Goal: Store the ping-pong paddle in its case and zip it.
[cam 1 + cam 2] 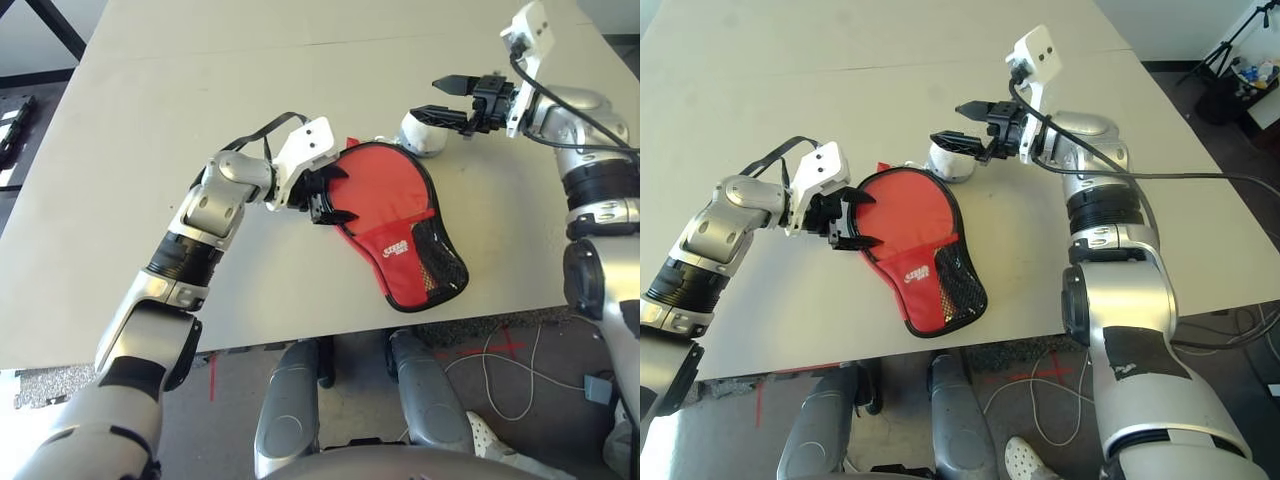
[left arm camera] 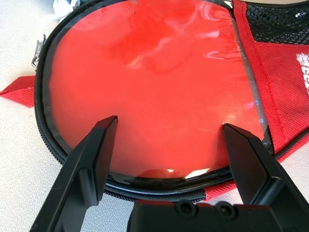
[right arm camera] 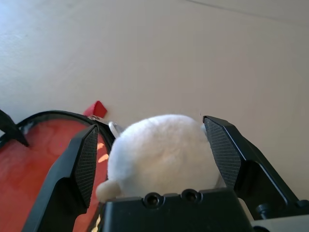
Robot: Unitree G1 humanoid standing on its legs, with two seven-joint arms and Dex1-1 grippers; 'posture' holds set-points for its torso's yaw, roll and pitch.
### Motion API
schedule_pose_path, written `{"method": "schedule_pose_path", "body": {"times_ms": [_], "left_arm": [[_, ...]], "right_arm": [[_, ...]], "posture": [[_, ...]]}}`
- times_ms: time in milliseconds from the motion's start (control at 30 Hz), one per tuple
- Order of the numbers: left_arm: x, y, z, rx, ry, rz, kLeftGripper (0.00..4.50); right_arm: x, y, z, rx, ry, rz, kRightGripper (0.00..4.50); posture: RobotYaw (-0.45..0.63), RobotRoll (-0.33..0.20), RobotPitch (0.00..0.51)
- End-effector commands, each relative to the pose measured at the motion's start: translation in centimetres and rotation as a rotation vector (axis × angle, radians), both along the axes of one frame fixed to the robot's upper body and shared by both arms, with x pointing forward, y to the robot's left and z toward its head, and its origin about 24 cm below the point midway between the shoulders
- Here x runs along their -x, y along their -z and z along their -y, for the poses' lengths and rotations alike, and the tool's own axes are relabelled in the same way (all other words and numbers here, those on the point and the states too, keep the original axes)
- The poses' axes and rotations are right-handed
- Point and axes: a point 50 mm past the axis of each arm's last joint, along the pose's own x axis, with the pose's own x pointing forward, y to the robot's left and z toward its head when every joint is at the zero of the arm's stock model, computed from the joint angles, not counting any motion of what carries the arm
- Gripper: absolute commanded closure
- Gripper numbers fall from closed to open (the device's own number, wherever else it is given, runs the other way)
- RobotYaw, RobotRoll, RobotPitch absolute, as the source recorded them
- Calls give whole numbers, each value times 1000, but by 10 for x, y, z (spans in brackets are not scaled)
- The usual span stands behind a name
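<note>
- The case [image 1: 400, 232] lies flat near the front edge of the table [image 1: 120, 150], round end toward the left gripper [image 1: 330, 195], narrow end with the mesh pocket [image 1: 438, 262] and white logo [image 1: 397, 247] pointing to the table edge.
- The paddle [image 2: 145, 87] sits inside the case: in the left wrist view a glossy red face shows under the round end, ringed by the black zip track. I cannot see the handle, so I cannot tell how deep it sits.
- The left gripper is spread wide, both fingers reaching in over the round rim, gripping nothing. The fingertips [image 2: 104, 140] hang just over the red face.
- The right gripper [image 1: 448, 100] is also spread wide and empty, hovering over a white plush toy [image 1: 422, 133] that touches the far rim of the case.
- The step in hand looks like zipping. A small metal pull [image 2: 36, 50] shows at the rim beside a red tab [image 2: 19, 90].
- To do it well, pin the round end with one gripper, pinch the pull with the other, and draw it along the curve, not across it.
- Risk: the plush toy sits against the zip path and may snag or get dragged.
</note>
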Motion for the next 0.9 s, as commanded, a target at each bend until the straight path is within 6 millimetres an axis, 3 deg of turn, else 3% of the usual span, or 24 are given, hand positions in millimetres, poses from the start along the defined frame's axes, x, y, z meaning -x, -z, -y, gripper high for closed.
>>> {"method": "schedule_pose_path", "body": {"times_ms": [33,433,533,900], "left_arm": [[6,25,-3,-54,-14,-92,55],[8,25,-1,-48,-14,-93,55],[8,25,-1,-48,-12,-95,0],[7,26,4,-73,5,-97,0]], "right_arm": [[-5,9,-1,17,63,-56,0],[-7,35,10,24,216,-233,0],[-4,38,14,31,207,-261,624],[-1,34,26,37,191,-240,3561]], "posture": [[-29,0,307],[-22,0,310],[-23,0,309],[-34,0,307]]}}
